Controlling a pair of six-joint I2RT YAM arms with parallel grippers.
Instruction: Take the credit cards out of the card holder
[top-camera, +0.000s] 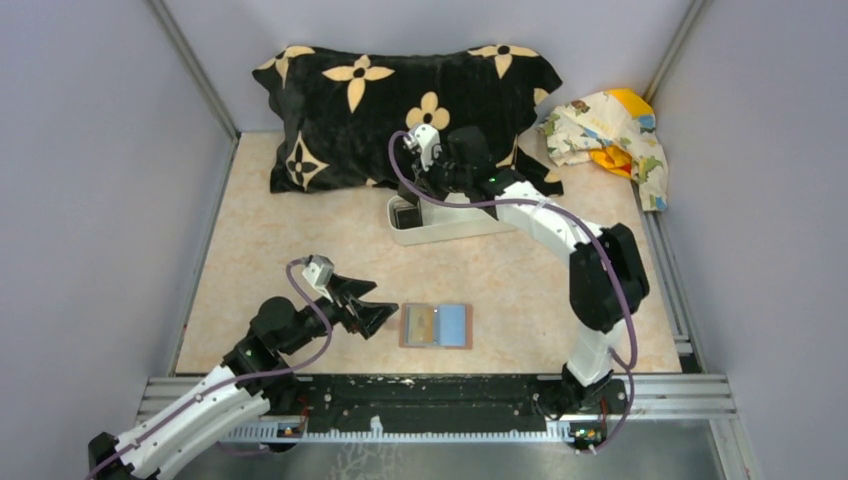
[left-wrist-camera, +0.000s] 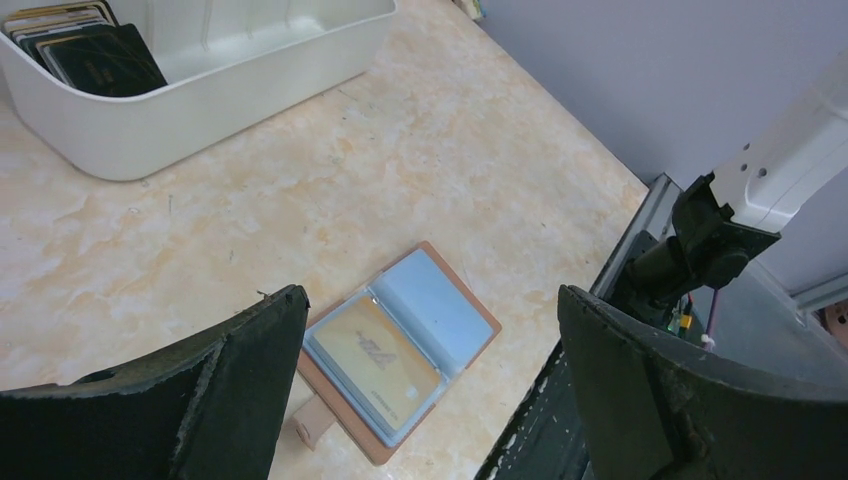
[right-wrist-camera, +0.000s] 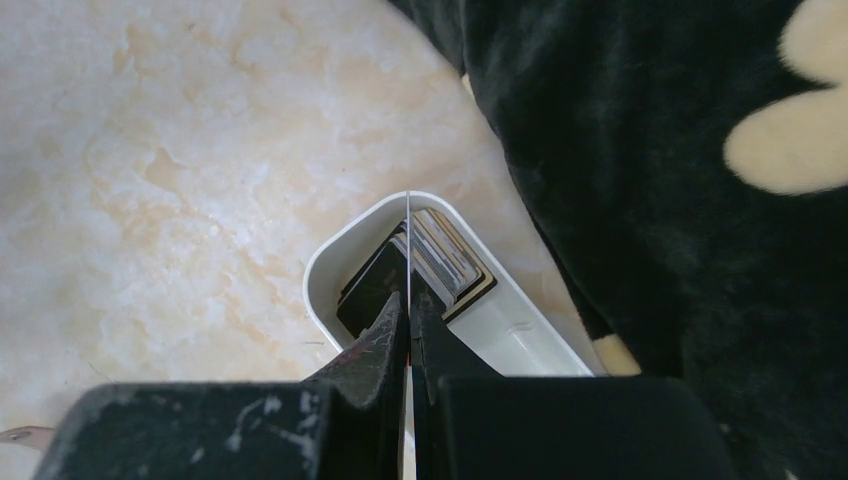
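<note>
1. Hidden parts: the right gripper (right-wrist-camera: 410, 300) shows clearly only in its wrist view. There its black fingers are pressed almost together on a thin pale card (right-wrist-camera: 410, 225), which is seen edge-on so its face is unreadable.
2. That card hangs over one rounded end of the long white plastic tray (top-camera: 460, 228). Dark and tan stacked cards (left-wrist-camera: 90, 50) lean inside this end. The left wrist view cuts the tray off.
3. The flat folding card holder (top-camera: 436, 326), with brown rim and light blue slot pockets, lies open at 6 o'clock of the tray, well apart from it. A tan-yellow card (left-wrist-camera: 375, 355) sits in one page, its print too small to read.
4. The left gripper (top-camera: 378, 303) is at 9 o'clock of the holder, just beside it. Its fingers are spread wide and hold nothing.
5. The beige marble-patterned tabletop (top-camera: 300, 250) shows bare between holder and tray. A black plush pillow (top-camera: 400, 90) with tan flowers borders the tray at 12 o'clock. A crumpled patterned cloth (top-camera: 610, 130) lies at 2 o'clock.
</note>
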